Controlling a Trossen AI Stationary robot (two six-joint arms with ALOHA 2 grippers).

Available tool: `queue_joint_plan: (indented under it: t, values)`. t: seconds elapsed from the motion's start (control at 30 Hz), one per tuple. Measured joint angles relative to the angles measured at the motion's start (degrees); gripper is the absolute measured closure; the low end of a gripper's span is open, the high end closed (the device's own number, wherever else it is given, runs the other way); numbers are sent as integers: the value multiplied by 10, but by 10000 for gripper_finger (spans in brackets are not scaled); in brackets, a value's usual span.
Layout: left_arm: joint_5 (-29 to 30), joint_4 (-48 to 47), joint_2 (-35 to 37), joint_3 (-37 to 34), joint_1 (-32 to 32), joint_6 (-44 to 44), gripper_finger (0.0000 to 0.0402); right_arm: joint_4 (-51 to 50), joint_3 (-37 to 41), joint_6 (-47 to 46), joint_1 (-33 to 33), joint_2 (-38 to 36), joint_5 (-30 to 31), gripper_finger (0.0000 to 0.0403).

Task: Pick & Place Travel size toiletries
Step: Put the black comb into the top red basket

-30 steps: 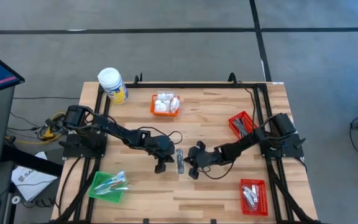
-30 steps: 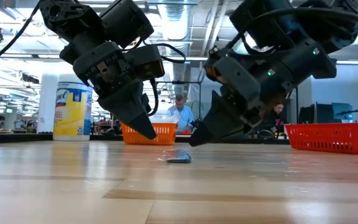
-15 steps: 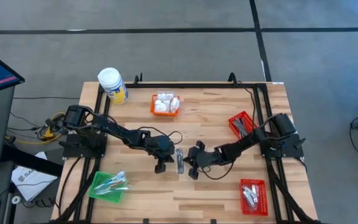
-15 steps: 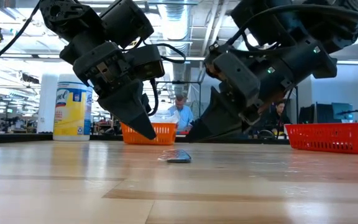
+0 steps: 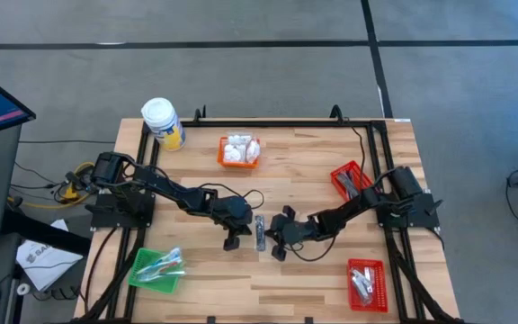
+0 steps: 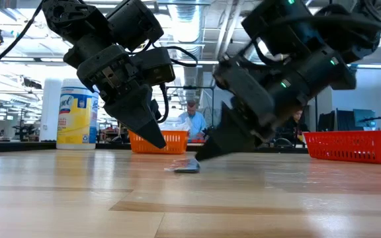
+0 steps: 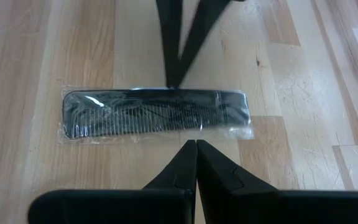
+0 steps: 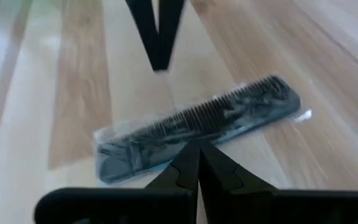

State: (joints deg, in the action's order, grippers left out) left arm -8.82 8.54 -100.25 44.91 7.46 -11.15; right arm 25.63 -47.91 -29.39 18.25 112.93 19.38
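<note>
Comb between closed left, right fingers.

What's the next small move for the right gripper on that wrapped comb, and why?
Probably keep the right gripper shut while going lower. Its fingers are pressed together, with the tip at the near edge of the wrapped comb, which lies flat on the table. Shut, it can nudge the comb, not grasp it. The left gripper, also shut, hovers at the comb's other side.

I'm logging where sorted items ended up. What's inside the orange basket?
The orange basket holds white lumpy packets, piled together. Anything beneath them is hidden, and their count is unclear.
</note>
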Motion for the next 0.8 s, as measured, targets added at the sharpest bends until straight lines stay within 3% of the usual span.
queue_joint_plan:
  t: [0.5, 0.7, 0.8]
  values:
    - [3, 1, 0, 0, 0, 20, 401, -25, -8, -11, -11, 7, -4, 403]
    - [53, 5, 0, 0, 17, 106, 401, -28, -8, -11, -11, 7, -3, 403]
    - [126, 11, 0, 0, 37, 163, 401, -29, -8, -11, -11, 7, -3, 403]
